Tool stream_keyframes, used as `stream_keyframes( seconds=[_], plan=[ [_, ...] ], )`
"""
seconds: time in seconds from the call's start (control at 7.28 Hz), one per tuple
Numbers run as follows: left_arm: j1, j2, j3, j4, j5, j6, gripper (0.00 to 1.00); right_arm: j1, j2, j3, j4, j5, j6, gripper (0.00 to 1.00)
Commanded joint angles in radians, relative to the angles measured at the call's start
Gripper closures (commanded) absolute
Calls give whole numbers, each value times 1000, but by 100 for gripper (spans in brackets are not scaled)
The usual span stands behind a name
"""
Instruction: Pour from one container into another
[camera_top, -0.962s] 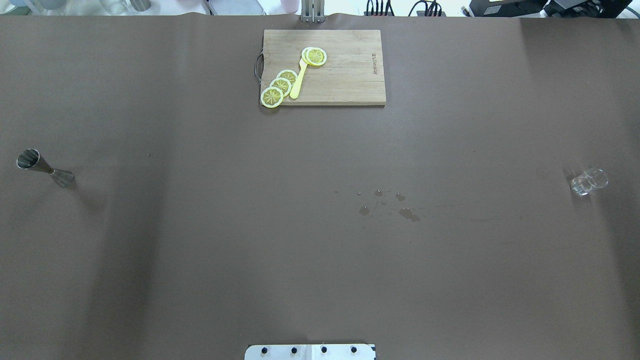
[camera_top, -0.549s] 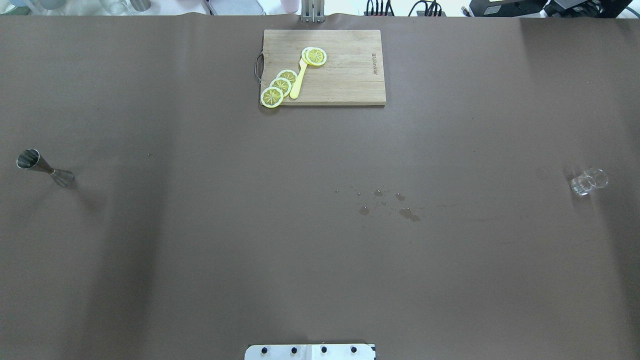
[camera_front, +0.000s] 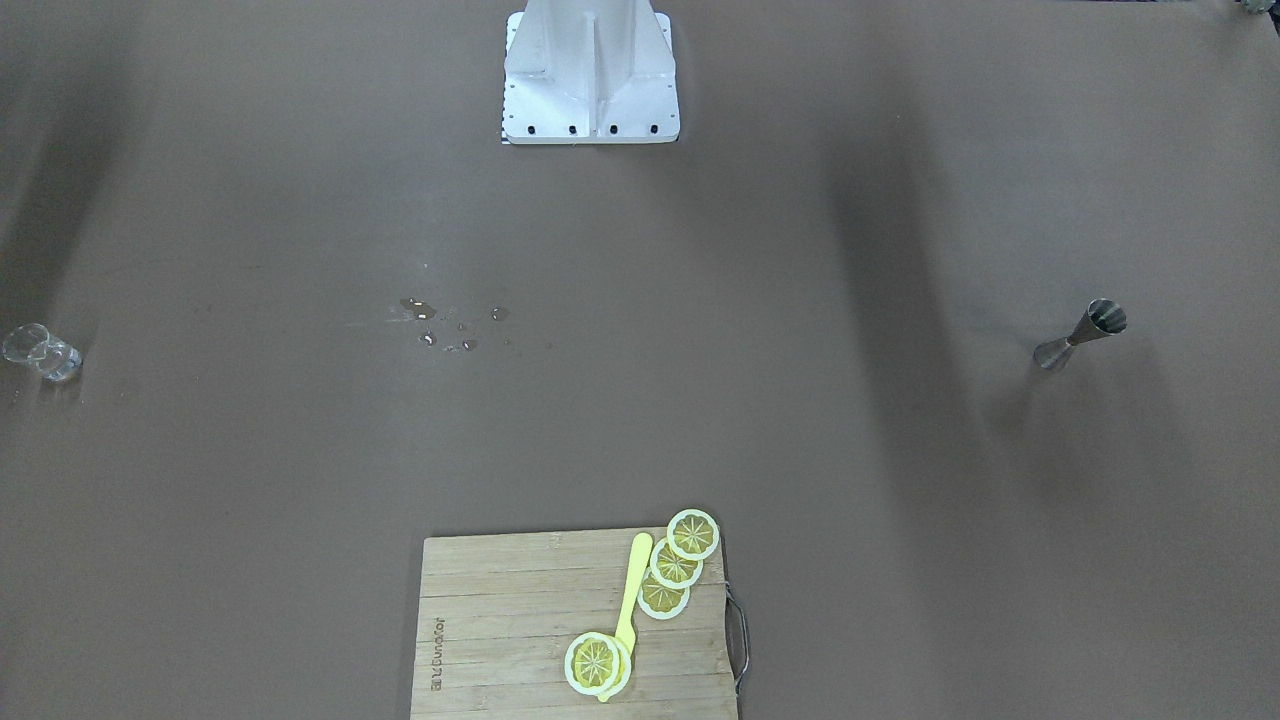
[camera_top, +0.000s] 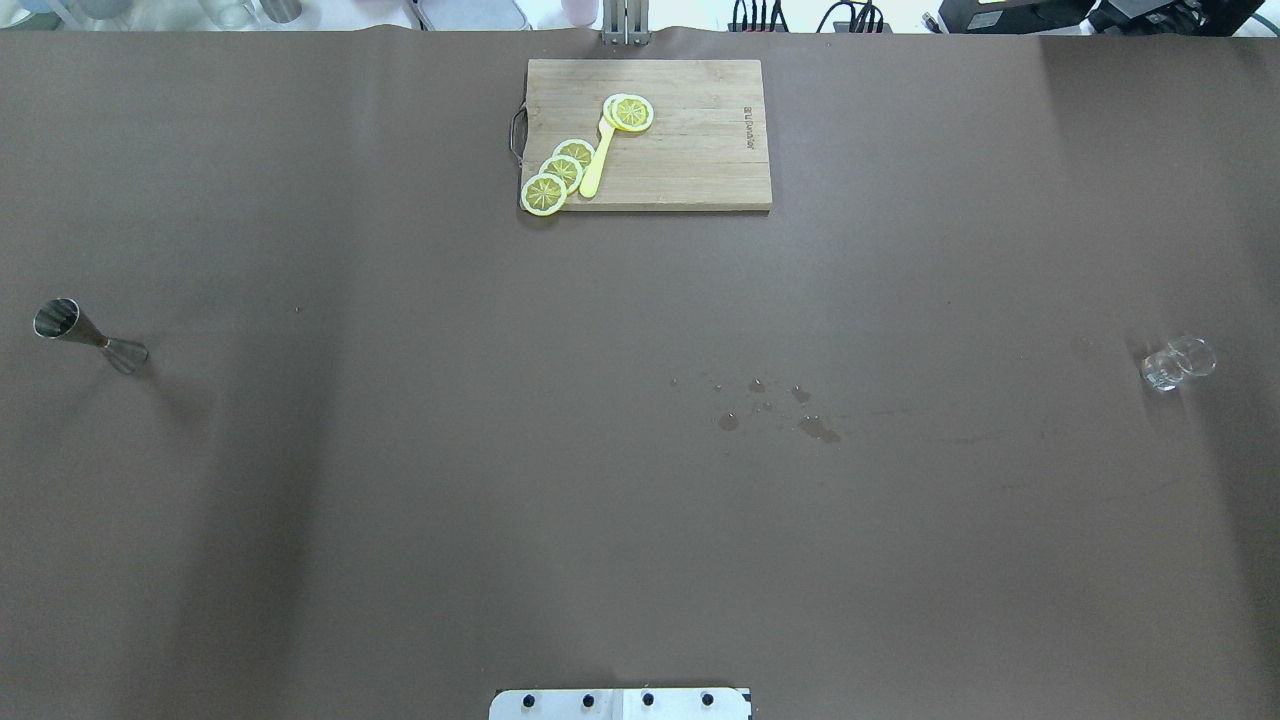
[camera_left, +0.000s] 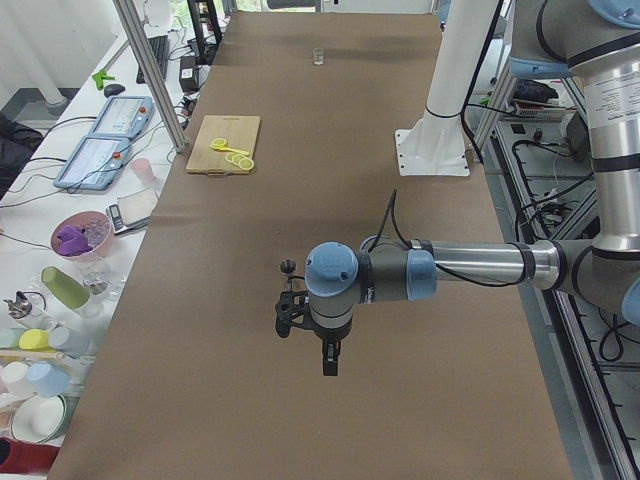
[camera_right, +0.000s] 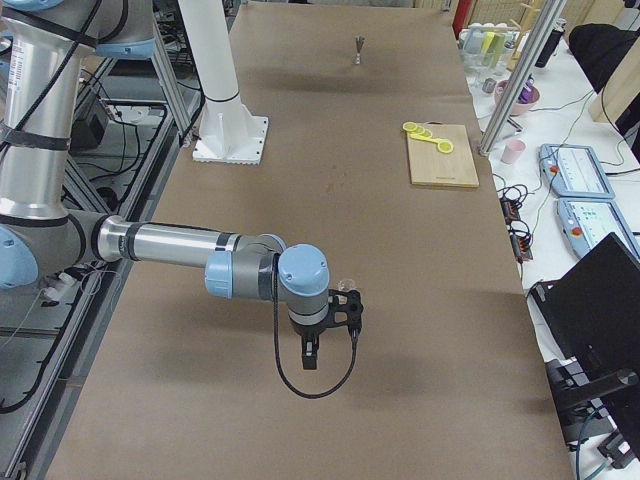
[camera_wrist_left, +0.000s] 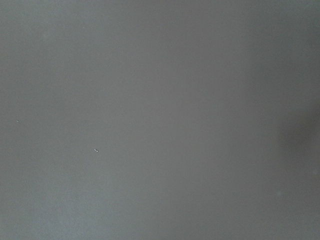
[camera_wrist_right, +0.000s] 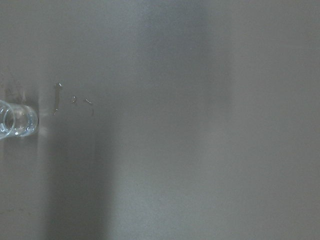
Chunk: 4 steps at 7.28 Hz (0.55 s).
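Note:
The steel jigger (camera_top: 88, 337) stands upright at the table's far left edge; the front-facing view shows the jigger (camera_front: 1078, 333) on its right side. The clear glass (camera_top: 1177, 363) stands at the far right edge, and the same glass (camera_wrist_right: 17, 119) sits at the left rim of the right wrist view. My left gripper (camera_left: 330, 360) hangs above bare table near the jigger's end, seen only from the side. My right gripper (camera_right: 310, 355) hovers close in front of the glass (camera_right: 347, 285). I cannot tell whether either gripper is open or shut. The left wrist view shows only table.
A wooden cutting board (camera_top: 690, 150) with lemon slices and a yellow knife lies at the far middle. Small wet spots (camera_top: 775, 405) mark the table centre. The robot's white base (camera_front: 590, 75) stands at the near edge. Cups and bowls (camera_left: 60, 290) crowd a side bench.

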<state>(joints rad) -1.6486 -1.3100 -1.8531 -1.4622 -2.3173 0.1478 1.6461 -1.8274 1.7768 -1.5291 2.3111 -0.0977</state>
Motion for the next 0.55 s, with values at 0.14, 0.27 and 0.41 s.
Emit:
stream_keyframes(
  seconds=[0.14, 0.27, 0.41],
  plan=[
    [3, 0, 2, -1, -1, 0, 2, -2, 2, 3, 0, 7, 0, 0],
    [3, 0, 0, -1, -1, -1, 2, -2, 2, 3, 0, 7, 0, 0],
    [3, 0, 0, -3, -1, 1, 2, -2, 2, 1, 0, 1, 0, 0]
  ],
)
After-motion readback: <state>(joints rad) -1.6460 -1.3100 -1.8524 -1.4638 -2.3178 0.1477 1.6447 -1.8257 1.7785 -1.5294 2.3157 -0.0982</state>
